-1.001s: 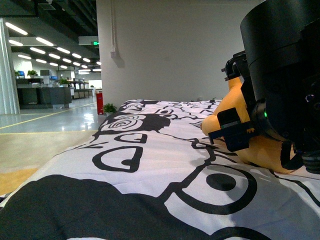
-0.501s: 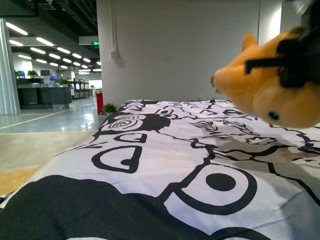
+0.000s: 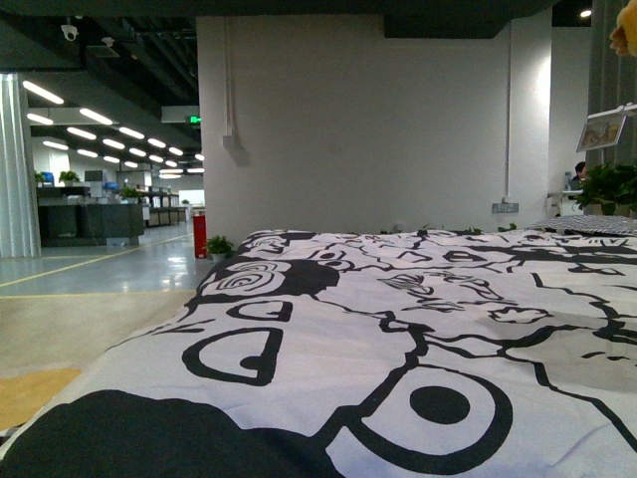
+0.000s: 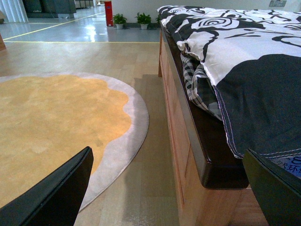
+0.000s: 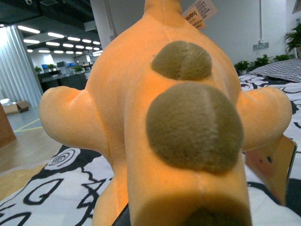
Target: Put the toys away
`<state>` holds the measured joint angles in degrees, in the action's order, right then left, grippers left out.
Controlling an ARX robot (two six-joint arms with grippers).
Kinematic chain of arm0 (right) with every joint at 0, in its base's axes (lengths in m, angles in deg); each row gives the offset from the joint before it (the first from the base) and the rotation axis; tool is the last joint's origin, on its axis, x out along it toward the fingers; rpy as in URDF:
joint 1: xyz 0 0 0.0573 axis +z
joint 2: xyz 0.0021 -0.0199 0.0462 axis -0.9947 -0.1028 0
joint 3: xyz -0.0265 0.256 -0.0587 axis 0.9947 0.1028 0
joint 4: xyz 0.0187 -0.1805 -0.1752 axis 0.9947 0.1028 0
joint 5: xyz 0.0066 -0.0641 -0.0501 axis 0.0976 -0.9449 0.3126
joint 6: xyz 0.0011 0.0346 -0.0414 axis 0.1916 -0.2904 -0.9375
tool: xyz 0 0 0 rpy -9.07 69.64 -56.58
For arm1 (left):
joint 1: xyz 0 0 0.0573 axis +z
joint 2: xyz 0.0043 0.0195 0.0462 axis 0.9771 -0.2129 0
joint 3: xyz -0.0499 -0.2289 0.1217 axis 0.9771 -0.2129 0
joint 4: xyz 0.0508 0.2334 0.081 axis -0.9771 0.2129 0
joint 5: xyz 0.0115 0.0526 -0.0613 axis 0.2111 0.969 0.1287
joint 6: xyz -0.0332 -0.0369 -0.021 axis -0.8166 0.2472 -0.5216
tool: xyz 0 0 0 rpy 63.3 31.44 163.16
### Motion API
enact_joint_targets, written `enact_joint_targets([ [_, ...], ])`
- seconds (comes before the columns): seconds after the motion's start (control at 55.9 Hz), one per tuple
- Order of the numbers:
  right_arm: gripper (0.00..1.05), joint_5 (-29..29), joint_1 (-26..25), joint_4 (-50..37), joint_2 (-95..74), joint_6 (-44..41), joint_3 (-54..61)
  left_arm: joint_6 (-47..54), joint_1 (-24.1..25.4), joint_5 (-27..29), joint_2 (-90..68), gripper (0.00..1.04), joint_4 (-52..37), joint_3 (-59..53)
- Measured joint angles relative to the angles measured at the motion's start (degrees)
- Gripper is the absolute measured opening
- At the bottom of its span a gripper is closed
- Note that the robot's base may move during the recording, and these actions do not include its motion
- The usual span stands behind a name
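Note:
The plush toy (image 5: 174,117), orange with two brown spots and a paper tag, fills the right wrist view. My right gripper (image 5: 183,221) is shut on it and holds it in the air above the black-and-white bedding (image 3: 378,339). Its fingers are hidden behind the toy. In the front view only a sliver of the plush toy (image 3: 627,35) shows at the top right corner. My left gripper (image 4: 164,197) hangs open and holds nothing, low over the wooden floor beside the bed frame (image 4: 188,141), with one of its dark fingers (image 4: 56,193) over the rug's edge.
A round orange rug (image 4: 56,122) with a grey border lies on the floor left of the bed. A checked pillow (image 3: 597,224) and a green plant (image 3: 607,184) sit at the bed's far right. A white wall stands behind the bed, and an open hall extends to the left.
The right gripper has carried the plush toy up off the bedding and out to the upper right of the front view. The arm no longer shows there.

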<state>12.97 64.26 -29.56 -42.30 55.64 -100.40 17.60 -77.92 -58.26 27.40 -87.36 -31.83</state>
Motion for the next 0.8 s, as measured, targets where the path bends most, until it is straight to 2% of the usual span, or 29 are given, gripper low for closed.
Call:
enact_joint_targets([
  [0.072, 0.07, -1.49, 1.51, 2.43, 3.8, 0.04, 2.56, 0.0, 0.0, 0.0, 0.0, 0.98, 0.0, 0.0],
  [0.161, 0.07, -7.13, 8.02, 6.54, 8.85, -1.22, 5.38, 0.0, 0.0, 0.0, 0.0, 0.98, 0.0, 0.0],
  [0.268, 0.07, -10.82, 12.76, 8.79, 9.64, -1.73, 5.62, 0.0, 0.0, 0.02, 0.0, 0.98, 0.0, 0.0],
  [0.608, 0.07, -11.85, 13.75, 9.22, 9.66, -1.99, 5.79, 0.0, 0.0, 0.02, 0.0, 0.98, 0.0, 0.0],
  [0.661, 0.07, -18.62, 17.11, 17.31, 10.67, -7.06, 4.17, 0.0, 0.0, 0.0, 0.0, 0.98, 0.0, 0.0],
  [0.697, 0.07, -20.68, 18.43, 20.65, 11.54, -9.92, 4.22, 0.0, 0.0, 0.02, 0.0, 0.98, 0.0, 0.0],
  [0.804, 0.07, -21.86, 19.37, 22.49, 13.86, -16.26, 7.91, 0.0, 0.0, -0.02, 0.0, 0.98, 0.0, 0.0],
])
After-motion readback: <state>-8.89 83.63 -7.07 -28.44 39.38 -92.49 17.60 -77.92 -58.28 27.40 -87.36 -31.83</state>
